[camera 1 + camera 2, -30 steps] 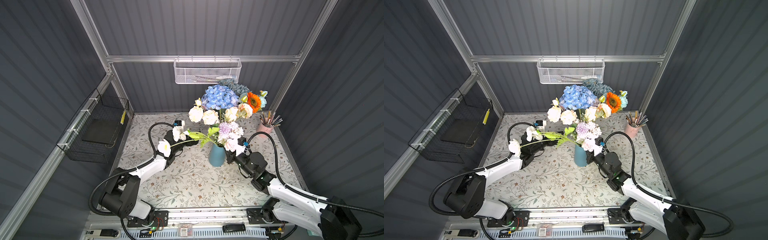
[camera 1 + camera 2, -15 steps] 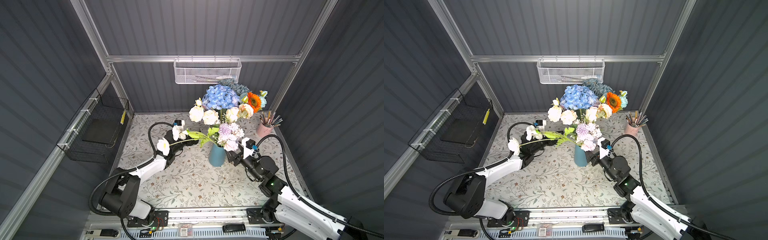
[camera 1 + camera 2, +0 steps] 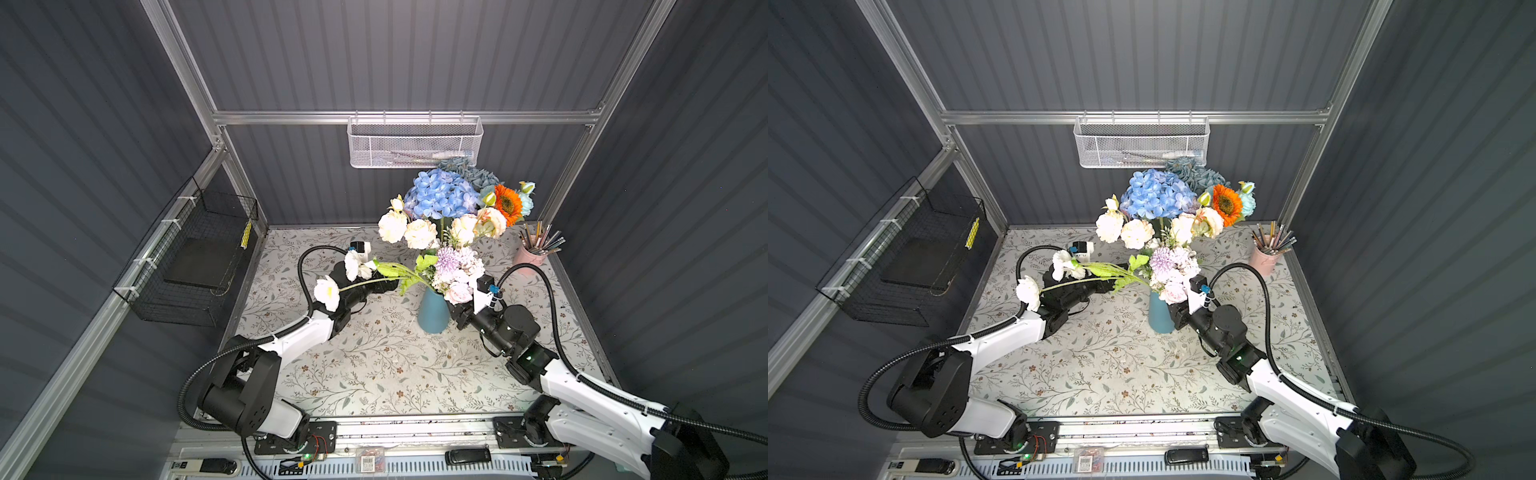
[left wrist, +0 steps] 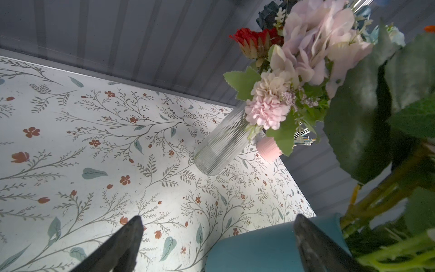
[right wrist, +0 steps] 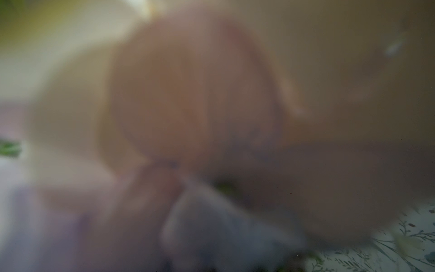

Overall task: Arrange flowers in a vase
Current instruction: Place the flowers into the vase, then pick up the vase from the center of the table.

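Observation:
A blue vase (image 3: 432,313) (image 3: 1160,318) stands mid-table with a lilac-pink bunch (image 3: 457,272) of flowers in it. White blooms (image 3: 327,293) on a long green stem lean out of it over my left arm. Behind, a clear ribbed vase (image 4: 221,143) holds blue hydrangea (image 3: 440,195), an orange sunflower (image 3: 508,203) and cream blooms. My left gripper (image 3: 390,286) (image 4: 219,237) is open just left of the blue vase, whose side lies by one finger (image 4: 310,242). My right gripper (image 3: 455,311) sits against the vase's right side beneath the pink blooms. Blurred petals fill the right wrist view.
A pink cup of pencils (image 3: 530,259) stands at the back right corner. A white mesh basket (image 3: 415,143) hangs on the back wall just above the bouquet. A black wire basket (image 3: 195,266) is mounted on the left wall.
My right arm drew back from the blue vase, then came in against its right side again. The lilac-pink bunch shifted slightly. The left arm stayed still.

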### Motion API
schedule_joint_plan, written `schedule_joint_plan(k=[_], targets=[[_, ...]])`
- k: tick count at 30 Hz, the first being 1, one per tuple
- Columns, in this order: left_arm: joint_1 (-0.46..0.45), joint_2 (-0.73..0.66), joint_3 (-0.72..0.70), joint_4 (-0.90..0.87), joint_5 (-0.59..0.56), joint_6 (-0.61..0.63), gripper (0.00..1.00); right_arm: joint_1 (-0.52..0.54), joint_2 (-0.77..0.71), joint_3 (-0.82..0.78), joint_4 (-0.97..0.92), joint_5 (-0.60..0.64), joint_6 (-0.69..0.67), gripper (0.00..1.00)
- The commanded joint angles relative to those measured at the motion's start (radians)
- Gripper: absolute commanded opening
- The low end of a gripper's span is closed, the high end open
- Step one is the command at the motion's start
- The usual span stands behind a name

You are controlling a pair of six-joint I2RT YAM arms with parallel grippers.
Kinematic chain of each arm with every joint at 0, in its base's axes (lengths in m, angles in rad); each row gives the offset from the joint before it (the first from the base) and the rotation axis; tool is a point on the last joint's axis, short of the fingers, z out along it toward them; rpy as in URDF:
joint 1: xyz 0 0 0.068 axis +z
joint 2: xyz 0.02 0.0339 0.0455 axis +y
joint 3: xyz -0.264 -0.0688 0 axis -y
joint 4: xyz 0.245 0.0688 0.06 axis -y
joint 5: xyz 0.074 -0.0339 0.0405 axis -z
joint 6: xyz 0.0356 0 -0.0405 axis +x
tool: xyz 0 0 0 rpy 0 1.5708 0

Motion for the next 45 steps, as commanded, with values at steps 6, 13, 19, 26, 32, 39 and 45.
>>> schedule_joint_plan(k=[6, 13, 19, 26, 32, 39, 45], targets=[[-0.006, -0.006, -0.006, 0.029, 0.015, -0.006, 1.00, 0.005, 0.018, -0.003, -0.076, -0.034, 0.050, 0.41], [-0.007, -0.023, -0.011, 0.017, 0.006, -0.005, 1.00, 0.005, -0.037, -0.010, -0.187, 0.038, 0.014, 0.49], [-0.006, -0.040, -0.005, -0.028, -0.060, -0.007, 1.00, 0.005, -0.208, -0.013, -0.370, 0.060, -0.023, 0.87], [-0.004, 0.009, 0.036, -0.029, -0.040, -0.030, 1.00, 0.004, -0.358, -0.061, -0.520, 0.069, 0.020, 0.99], [-0.015, 0.049, 0.051, -0.008, -0.004, -0.048, 1.00, 0.005, -0.294, -0.137, -0.333, 0.049, 0.018, 0.99], [-0.048, 0.083, 0.045, 0.019, 0.001, -0.062, 1.00, 0.004, -0.015, -0.171, 0.096, 0.027, -0.061, 0.99], [-0.069, 0.119, 0.051, 0.043, 0.018, -0.074, 1.00, 0.000, 0.233, -0.149, 0.403, 0.025, -0.090, 0.99]])
